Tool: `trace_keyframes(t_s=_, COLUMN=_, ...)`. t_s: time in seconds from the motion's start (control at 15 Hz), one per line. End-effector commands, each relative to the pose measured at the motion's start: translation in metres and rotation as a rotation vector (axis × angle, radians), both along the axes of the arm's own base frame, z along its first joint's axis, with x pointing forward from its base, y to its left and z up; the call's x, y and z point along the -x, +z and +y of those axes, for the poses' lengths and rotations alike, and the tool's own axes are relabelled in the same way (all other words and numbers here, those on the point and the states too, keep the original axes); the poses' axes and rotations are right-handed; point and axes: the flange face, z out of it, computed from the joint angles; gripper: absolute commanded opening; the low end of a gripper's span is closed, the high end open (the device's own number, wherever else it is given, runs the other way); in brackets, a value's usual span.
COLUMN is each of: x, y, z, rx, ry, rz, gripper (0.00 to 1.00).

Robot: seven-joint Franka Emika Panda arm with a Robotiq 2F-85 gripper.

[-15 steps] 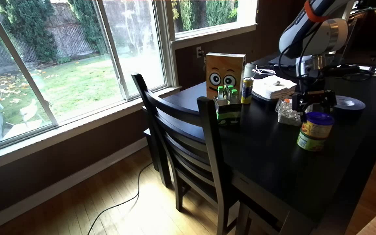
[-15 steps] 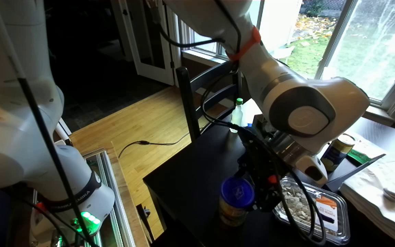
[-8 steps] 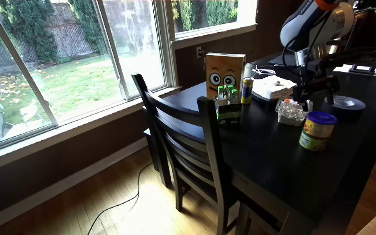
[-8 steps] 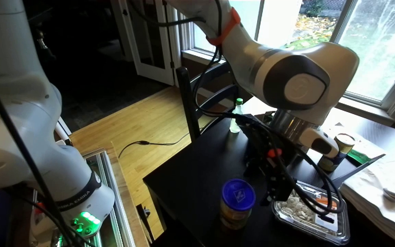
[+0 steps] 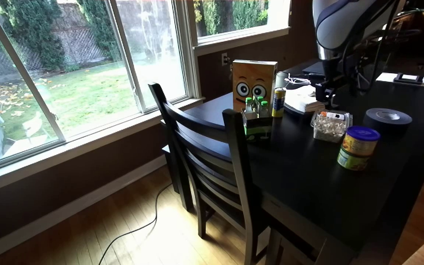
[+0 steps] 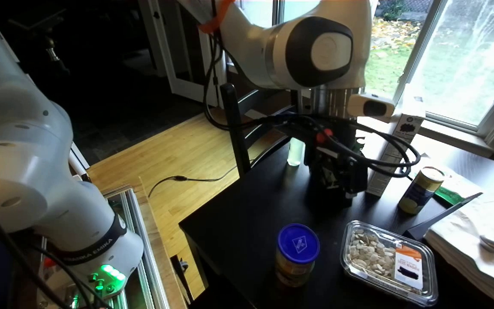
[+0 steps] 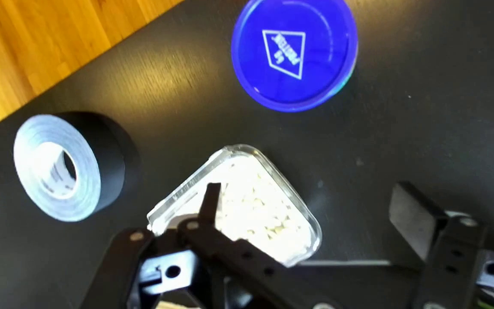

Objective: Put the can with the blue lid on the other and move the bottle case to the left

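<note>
The can with the blue lid [image 5: 361, 138] stands upright on the green can [image 5: 352, 160] at the table's near right in an exterior view. The blue lid also shows in an exterior view [image 6: 298, 243] and the wrist view [image 7: 294, 51]; the green can is mostly hidden there. The bottle case [image 5: 258, 127], with green-capped bottles, stands before the cardboard box. In an exterior view only a pale bottle [image 6: 295, 152] shows beside my arm. My gripper [image 7: 313, 210] is open and empty above the table, apart from the cans; it also shows in an exterior view [image 6: 335, 184].
A clear seed container [image 6: 386, 259] lies by the cans. A tape roll [image 5: 388, 119] lies behind it. A cardboard box [image 5: 255, 79], a tall can [image 5: 278, 102] and a napkin stack [image 5: 302, 101] stand farther back. A chair [image 5: 204, 147] stands at the table's side.
My gripper has moved up and away from the stacked cans, past the clear container, toward the bottle case side. The stack shifted very slightly at first and then stayed still.
</note>
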Motion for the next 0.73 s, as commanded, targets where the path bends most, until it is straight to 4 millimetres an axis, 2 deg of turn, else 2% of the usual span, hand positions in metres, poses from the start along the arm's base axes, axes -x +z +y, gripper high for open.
trace_keyframes(t_s=0.0, x=0.014, y=0.034, z=0.033, rx=-0.043, ry=0.076, rz=-0.130, gripper=1.00)
trace_keyframes(t_s=0.2, x=0.019, y=0.054, z=0.050, rx=-0.243, ry=0.057, rz=-0.135, gripper=1.00)
trace_keyframes(t_s=0.33, x=0.019, y=0.063, z=0.054, rx=-0.357, ry=0.079, rz=-0.127, gripper=1.00)
trace_keyframes(t_s=0.4, x=0.019, y=0.059, z=0.054, rx=-0.399, ry=0.096, rz=-0.074, gripper=1.00)
trace_keyframes(t_s=0.47, x=0.015, y=0.055, z=0.051, rx=-0.312, ry=0.065, rz=-0.110, gripper=1.00)
trace_keyframes(t_s=0.67, x=0.018, y=0.055, z=0.053, rx=-0.364, ry=0.085, rz=-0.082, gripper=1.00)
